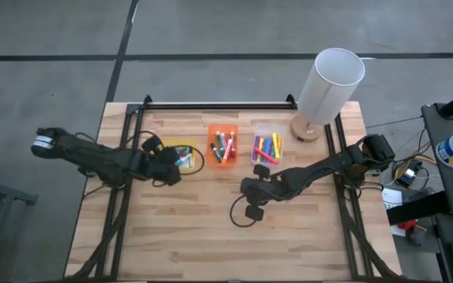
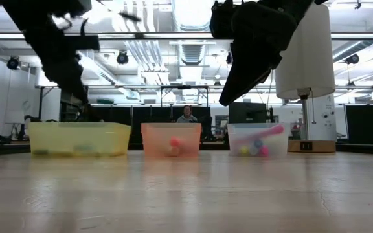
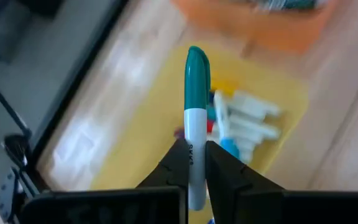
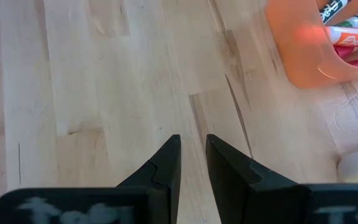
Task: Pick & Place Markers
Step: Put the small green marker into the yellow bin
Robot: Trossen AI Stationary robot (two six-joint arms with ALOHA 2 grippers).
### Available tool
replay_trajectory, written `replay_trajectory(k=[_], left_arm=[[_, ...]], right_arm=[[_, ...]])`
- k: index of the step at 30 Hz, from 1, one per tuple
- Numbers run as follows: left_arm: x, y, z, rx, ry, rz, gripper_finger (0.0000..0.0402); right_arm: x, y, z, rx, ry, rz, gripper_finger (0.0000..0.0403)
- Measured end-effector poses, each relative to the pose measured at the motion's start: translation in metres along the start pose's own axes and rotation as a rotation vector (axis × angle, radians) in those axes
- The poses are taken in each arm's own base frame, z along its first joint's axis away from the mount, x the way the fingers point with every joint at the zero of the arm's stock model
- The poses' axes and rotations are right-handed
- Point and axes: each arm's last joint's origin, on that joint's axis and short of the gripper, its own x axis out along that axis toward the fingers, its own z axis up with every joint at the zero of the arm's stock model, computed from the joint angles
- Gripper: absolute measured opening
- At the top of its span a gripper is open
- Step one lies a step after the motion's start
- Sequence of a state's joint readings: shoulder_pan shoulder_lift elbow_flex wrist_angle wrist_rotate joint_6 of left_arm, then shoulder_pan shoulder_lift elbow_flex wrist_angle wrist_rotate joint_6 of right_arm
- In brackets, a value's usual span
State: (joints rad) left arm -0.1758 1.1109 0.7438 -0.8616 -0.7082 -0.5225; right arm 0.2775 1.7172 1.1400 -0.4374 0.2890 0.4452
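My left gripper [image 3: 191, 149] is shut on a marker [image 3: 196, 93] with a white barrel and a teal cap. It hangs over the yellow bin [image 3: 135, 137], which stands at the left of the bin row [image 1: 185, 148] and has several markers lying in it. The orange bin [image 1: 222, 145] and the clear bin [image 1: 267, 145] also hold markers. My right gripper [image 4: 192, 143] hangs over bare wood in front of the orange bin [image 4: 297, 56]. Its fingers stand a little apart with nothing between them. In the high view it shows near the table's middle [image 1: 248, 192]. My left gripper pinches the marker's white barrel [image 3: 195, 134] between its two fingers. The fingers come slanting down from the table's left. The marker runs along the fingers and sticks out past their ends, teal cap [image 3: 197, 68] foremost. It is lifted clear above the yellow bin.
A tall white cylinder on a round wooden base [image 1: 329, 82] stands at the table's far right corner. A dark rail [image 1: 211, 104] runs along the far edge. Bare wood lies in front of the three bins [image 2: 186, 188]. A person sits far off in the room behind [image 2: 186, 115].
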Motion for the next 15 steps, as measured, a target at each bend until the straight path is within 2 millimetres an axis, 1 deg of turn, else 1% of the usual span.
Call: replay_trajectory(k=[5, 7, 10, 15], left_arm=[[0.024, 0.007, -0.013, 0.022, 0.161, -0.040, 0.0024], [0.031, 0.009, -0.017, 0.013, 0.194, -0.035, 0.0025], [0.036, 0.010, -0.016, -0.010, 0.194, -0.030, 0.0037], [0.038, 0.007, -0.015, 0.015, 0.186, -0.063, 0.0062]], right_arm=[[0.000, 0.000, 0.000, 0.003, 0.000, 0.000, 0.0068], [0.000, 0.000, 0.000, 0.005, 0.000, 0.000, 0.0068], [0.000, 0.000, 0.000, 0.006, -0.001, 0.001, 0.0068], [0.000, 0.000, 0.000, 0.004, -0.001, 0.001, 0.0068]])
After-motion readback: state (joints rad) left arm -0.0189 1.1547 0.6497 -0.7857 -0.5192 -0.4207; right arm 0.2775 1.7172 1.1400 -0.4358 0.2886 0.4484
